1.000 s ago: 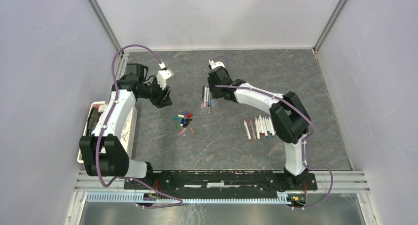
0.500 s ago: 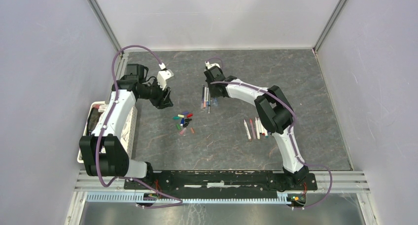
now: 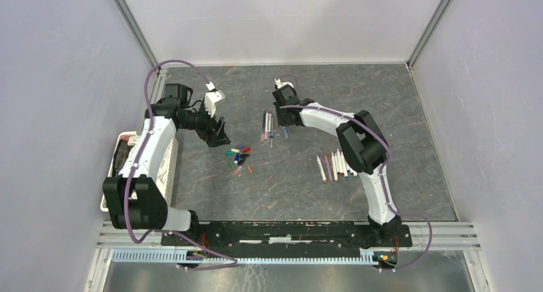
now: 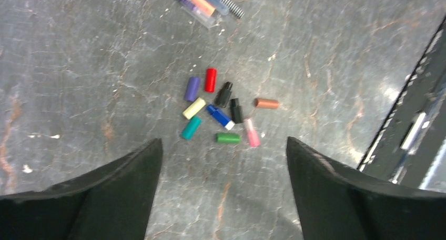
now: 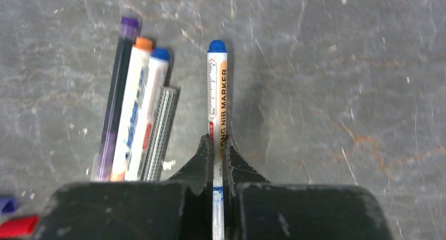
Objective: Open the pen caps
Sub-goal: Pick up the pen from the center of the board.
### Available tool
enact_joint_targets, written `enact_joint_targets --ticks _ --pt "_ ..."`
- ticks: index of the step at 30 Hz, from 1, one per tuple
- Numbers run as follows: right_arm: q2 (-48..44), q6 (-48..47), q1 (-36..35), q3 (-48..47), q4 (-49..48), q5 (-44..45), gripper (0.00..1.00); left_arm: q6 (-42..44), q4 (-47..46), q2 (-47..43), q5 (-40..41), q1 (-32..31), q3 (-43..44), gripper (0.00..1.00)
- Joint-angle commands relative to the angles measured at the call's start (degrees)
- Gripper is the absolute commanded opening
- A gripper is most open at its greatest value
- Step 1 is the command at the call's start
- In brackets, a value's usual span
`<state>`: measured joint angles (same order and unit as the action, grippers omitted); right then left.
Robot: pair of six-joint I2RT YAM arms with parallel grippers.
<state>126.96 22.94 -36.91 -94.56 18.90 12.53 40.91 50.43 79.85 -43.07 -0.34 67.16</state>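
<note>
Several loose pen caps (image 3: 239, 157) lie in a small pile on the grey table; the left wrist view shows them as purple, red, yellow, teal, blue, green, pink, brown and black (image 4: 221, 113). My left gripper (image 3: 218, 133) is open and empty just up-left of the pile, with the caps ahead of its fingers (image 4: 223, 141). My right gripper (image 3: 285, 120) is shut on a white blue-tipped marker (image 5: 217, 92), held just right of a row of pens (image 5: 137, 113) on the table (image 3: 267, 127). More pens (image 3: 336, 166) lie to the right.
A white basket (image 3: 121, 170) stands at the table's left edge beside the left arm. The black base rail (image 3: 282, 231) runs along the near edge. Grey walls close in the back and sides.
My right gripper has shifted a little to the right, and the blue-tipped marker now lies apart from the pen row. My left gripper has tipped slightly toward the caps.
</note>
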Motion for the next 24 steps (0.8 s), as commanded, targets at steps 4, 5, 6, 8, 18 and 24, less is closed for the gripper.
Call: enact_joint_targets --ticks 4,5,6,8,18,24 --pt "-23.60 9.23 0.02 18.32 -19.78 -7.97 0.00 -8.42 -0.03 -2.64 -9.99 0.25 4.85 1.00" --pt "-27.03 10.57 -0.77 21.73 -23.65 -8.75 0.00 -9.38 -0.33 -2.88 -11.18 0.25 4.95 1.00" --pt "-29.78 11.59 -1.59 24.15 -27.03 -8.91 0.00 -10.15 -0.38 -3.13 -12.39 0.25 5.13 1.00" --pt "-35.70 14.09 -4.08 30.82 -35.35 -8.00 0.00 -11.66 -0.43 -3.49 -14.99 0.25 5.57 1.00" --pt "-42.81 21.36 -16.84 43.54 -68.60 0.86 0.00 -15.86 -0.40 -4.85 -21.63 -3.39 6.95 1.00" --pt "-40.55 21.60 -20.04 41.89 -72.19 1.70 0.00 -17.87 -3.14 -6.42 -22.53 -6.76 5.05 1.00"
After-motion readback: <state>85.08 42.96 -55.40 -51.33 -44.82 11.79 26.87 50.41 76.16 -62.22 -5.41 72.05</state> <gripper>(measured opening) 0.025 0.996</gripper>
